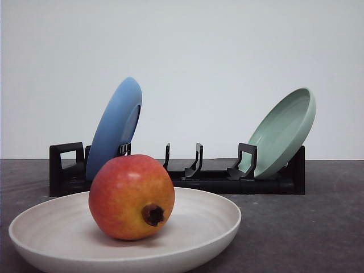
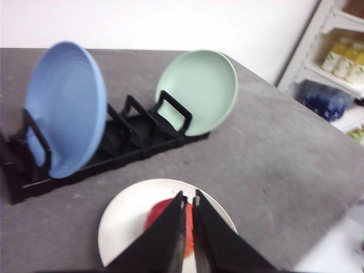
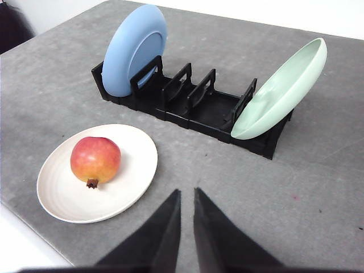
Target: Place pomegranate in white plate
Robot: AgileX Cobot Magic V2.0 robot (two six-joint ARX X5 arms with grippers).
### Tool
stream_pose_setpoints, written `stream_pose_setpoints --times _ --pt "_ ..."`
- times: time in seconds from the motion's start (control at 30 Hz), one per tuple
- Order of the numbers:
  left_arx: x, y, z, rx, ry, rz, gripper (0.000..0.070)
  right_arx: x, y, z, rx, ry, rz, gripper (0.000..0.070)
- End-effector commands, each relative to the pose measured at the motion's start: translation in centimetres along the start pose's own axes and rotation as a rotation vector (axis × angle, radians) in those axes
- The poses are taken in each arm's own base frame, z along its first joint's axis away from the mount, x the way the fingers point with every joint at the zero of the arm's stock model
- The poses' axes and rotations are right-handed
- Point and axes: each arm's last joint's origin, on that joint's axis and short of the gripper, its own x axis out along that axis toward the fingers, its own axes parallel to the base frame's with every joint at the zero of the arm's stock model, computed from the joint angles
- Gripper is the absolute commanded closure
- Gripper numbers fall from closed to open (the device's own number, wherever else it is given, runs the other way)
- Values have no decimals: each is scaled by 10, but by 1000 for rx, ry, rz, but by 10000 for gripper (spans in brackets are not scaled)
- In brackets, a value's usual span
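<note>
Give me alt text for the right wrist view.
A pomegranate rests in a white plate on a gray table. Behind it, a black rack holds a blue plate and a green plate.

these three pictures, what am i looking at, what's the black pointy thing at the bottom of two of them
It is a two-armed robot at a grey table. One camera looks forward over the table; the other two ride on the arms' wrists. The black points are each arm's end effector: the left end effector and the right end effector, both shut and holding nothing. On the table a pomegranate sits in a white plate. Behind it, a black rack holds a blue plate and a green plate, standing on edge at opposite ends.
</note>
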Motion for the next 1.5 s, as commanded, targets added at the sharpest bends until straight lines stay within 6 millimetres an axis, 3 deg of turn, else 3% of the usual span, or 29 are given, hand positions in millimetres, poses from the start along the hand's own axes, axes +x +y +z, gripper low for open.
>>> stream_pose_setpoints --times 0.0,0.2,0.33,0.47,0.77,1.47 --pt "1 1 -1 -2 -6 25 700 -1 1 3 -8 -13 12 662" --pt "16 17 -12 51 -46 302 700 -1 1 3 -8 -13 12 662" --pt "41 36 -35 199 -69 467 700 -1 1 3 -8 -13 12 662" --pt "60 63 -61 247 -127 506 700 -1 1 3 -8 -13 12 662" --pt "59 104 -98 189 -158 657 700 -1 1 3 -8 -13 12 662" --pt "58 111 -112 172 -139 712 700 -1 1 3 -8 -13 12 662"
